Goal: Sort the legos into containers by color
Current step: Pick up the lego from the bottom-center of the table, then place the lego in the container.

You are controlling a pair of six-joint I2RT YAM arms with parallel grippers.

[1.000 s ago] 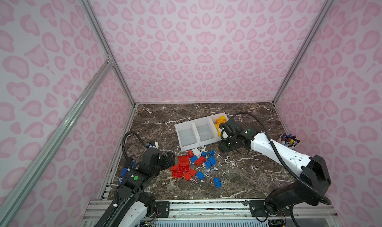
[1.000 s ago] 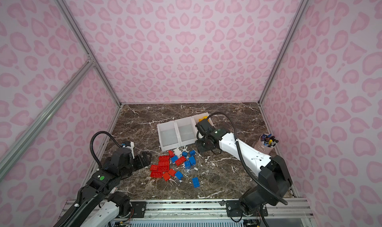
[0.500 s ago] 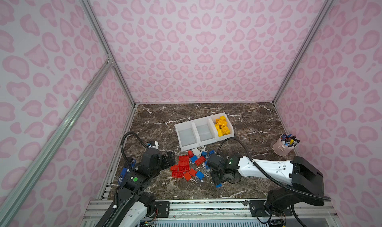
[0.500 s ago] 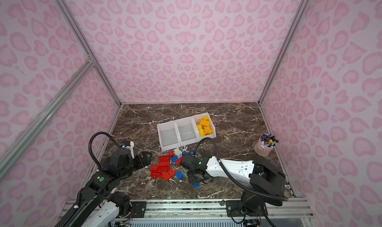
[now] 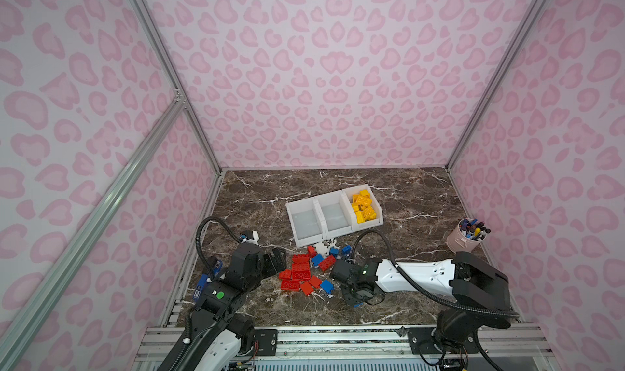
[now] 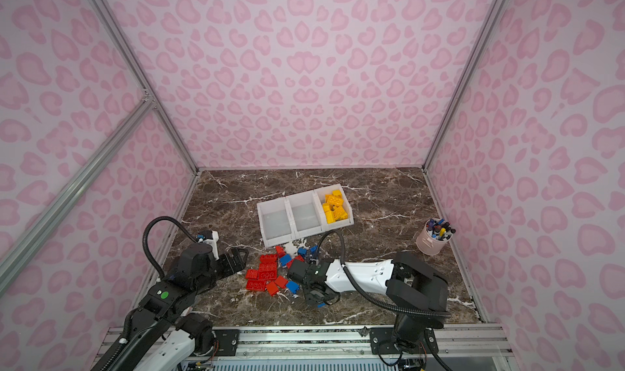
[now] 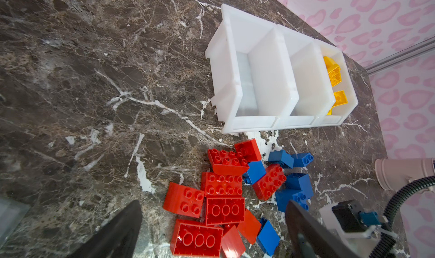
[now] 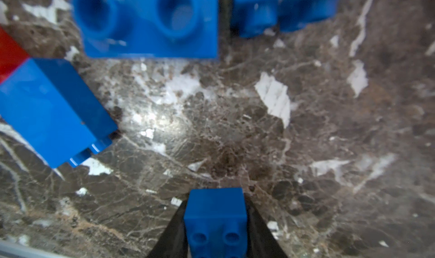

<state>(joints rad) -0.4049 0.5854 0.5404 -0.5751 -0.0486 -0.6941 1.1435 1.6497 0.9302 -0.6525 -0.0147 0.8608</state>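
Note:
Red legos (image 5: 299, 273) and blue legos (image 5: 317, 259) lie in a loose pile on the marble, in front of the three joined white containers (image 5: 316, 205). The right-hand container holds several yellow legos (image 5: 363, 207); the other two look empty. My right gripper (image 8: 215, 207) is low at the pile's near right side, shut on a small blue brick (image 8: 215, 221) whose studs face the camera. In a top view the same gripper (image 6: 318, 298) points down at the table. My left gripper (image 5: 277, 257) hovers open at the pile's left edge, and red bricks (image 7: 223, 209) show between its fingers (image 7: 117, 233).
A pinkish cup of pens (image 5: 465, 235) stands near the right wall. Pink patterned walls close in the marble table (image 5: 257, 197) on three sides. A metal rail (image 5: 338, 332) runs along the front edge.
My right arm swung from over the yellow container down to the near side of the pile and shut on a blue brick. The left arm stayed put.

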